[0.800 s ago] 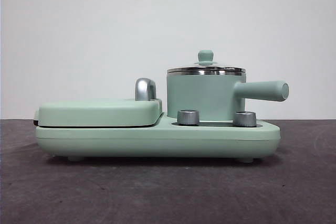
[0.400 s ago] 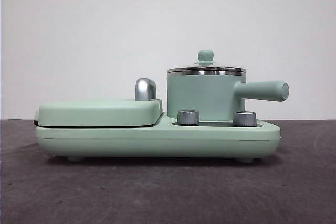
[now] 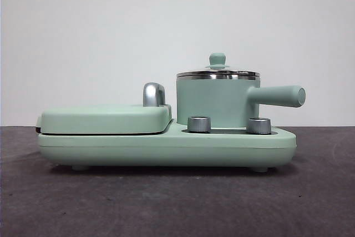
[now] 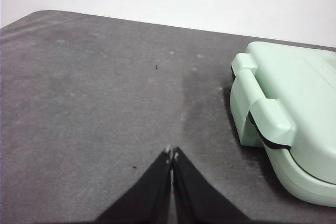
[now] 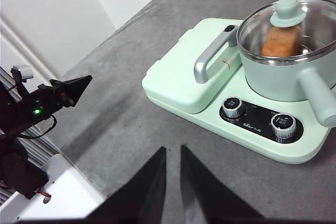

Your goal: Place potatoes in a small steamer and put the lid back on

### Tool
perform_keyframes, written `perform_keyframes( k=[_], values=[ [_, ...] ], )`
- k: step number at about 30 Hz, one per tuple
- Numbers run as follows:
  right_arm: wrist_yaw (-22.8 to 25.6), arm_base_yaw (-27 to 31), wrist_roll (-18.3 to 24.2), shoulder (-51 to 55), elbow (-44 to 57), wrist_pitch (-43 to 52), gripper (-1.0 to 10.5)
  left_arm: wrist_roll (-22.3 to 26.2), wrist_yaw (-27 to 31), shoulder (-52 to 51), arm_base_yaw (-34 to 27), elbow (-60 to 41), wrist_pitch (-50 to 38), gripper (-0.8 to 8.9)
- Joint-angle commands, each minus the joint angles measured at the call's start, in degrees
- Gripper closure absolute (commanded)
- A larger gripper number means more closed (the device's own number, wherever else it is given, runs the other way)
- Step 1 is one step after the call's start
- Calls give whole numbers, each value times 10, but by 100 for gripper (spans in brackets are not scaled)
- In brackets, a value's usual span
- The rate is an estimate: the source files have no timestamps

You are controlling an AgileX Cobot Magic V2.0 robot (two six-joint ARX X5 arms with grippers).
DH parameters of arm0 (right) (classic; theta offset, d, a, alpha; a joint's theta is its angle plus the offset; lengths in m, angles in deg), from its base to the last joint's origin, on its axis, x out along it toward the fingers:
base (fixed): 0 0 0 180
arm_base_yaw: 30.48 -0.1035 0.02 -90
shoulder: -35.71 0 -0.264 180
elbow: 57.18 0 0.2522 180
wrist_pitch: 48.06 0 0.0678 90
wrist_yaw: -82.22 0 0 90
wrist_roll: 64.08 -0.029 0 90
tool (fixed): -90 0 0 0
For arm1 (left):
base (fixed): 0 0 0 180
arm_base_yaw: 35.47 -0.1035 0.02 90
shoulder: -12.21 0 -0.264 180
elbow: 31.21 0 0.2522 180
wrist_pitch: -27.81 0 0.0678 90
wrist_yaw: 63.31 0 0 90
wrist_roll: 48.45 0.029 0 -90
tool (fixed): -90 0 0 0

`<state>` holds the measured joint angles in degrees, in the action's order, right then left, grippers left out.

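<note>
The mint-green small steamer [image 3: 213, 101] stands on the right half of its cooker base, side handle [image 3: 280, 96] pointing right. The glass lid [image 3: 217, 74] rests flat on its steel rim. Through the lid [image 5: 310, 24] in the right wrist view I see the orange-brown potato [image 5: 281, 40] inside the steamer [image 5: 273, 85]. My right gripper [image 5: 173, 149] hangs over bare table well in front of the cooker, a narrow gap between its jaws, holding nothing. My left gripper [image 4: 172, 153] is shut and empty over bare table beside the griddle end.
The flat mint-green griddle [image 3: 105, 117] with its chrome handle [image 3: 153, 94] fills the base's left half. Two steel knobs [image 3: 199, 124] [image 3: 258, 125] sit on the base in front of the steamer. The left arm [image 5: 52, 95] shows at the left side of the right wrist view.
</note>
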<state>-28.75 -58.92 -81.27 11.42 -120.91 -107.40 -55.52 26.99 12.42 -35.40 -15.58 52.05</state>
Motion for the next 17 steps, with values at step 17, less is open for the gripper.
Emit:
perform_keyframes(
  k=[17],
  values=[
    [93,299,62,174,307,276,907,4,3,0,0,-11,3,808]
  ],
)
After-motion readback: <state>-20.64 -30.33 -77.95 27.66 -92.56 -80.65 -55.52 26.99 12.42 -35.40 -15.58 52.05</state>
